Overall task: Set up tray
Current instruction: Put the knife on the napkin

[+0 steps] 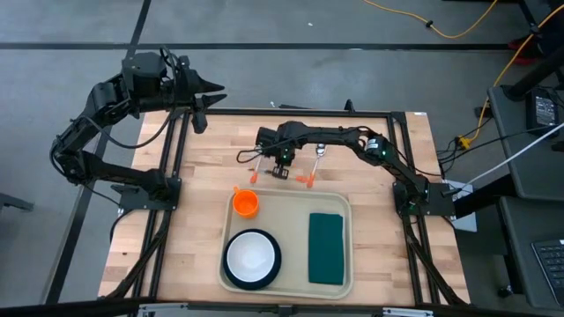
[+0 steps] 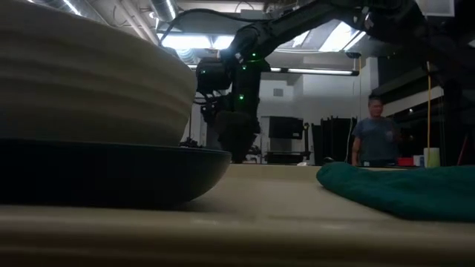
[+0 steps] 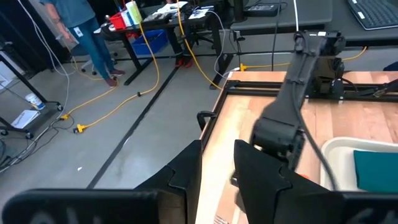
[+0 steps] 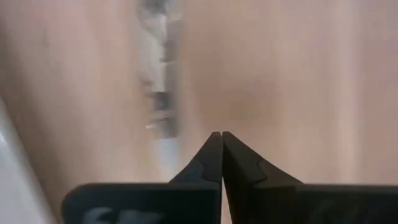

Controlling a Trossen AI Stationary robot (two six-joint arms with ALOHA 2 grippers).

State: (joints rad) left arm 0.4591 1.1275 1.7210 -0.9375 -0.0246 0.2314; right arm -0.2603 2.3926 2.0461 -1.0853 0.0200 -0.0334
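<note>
Four views are feeding me different pieces. From overhead I am seeing the large cream rectangular plastic tray [image 1: 286,236] lying at the near middle of the pale wooden slat table [image 1: 203,176], carrying a small orange plastic cup [image 1: 245,203], a white bowl on a dark round plate [image 1: 252,257] and a dark green folded napkin [image 1: 326,248]. The table-level and left wrist cameras are each showing a person [image 2: 375,138] standing in the room behind. The right gripper [image 1: 280,172] is hanging low over bare wood just beyond the tray's far rim, among orange-handled utensils [image 1: 252,169]; its own camera is showing me its fingertips [image 4: 213,155] pressed together on nothing. The left gripper [image 1: 209,95] is waiting past the table's far left corner, its jaws standing slightly apart and empty.
</note>
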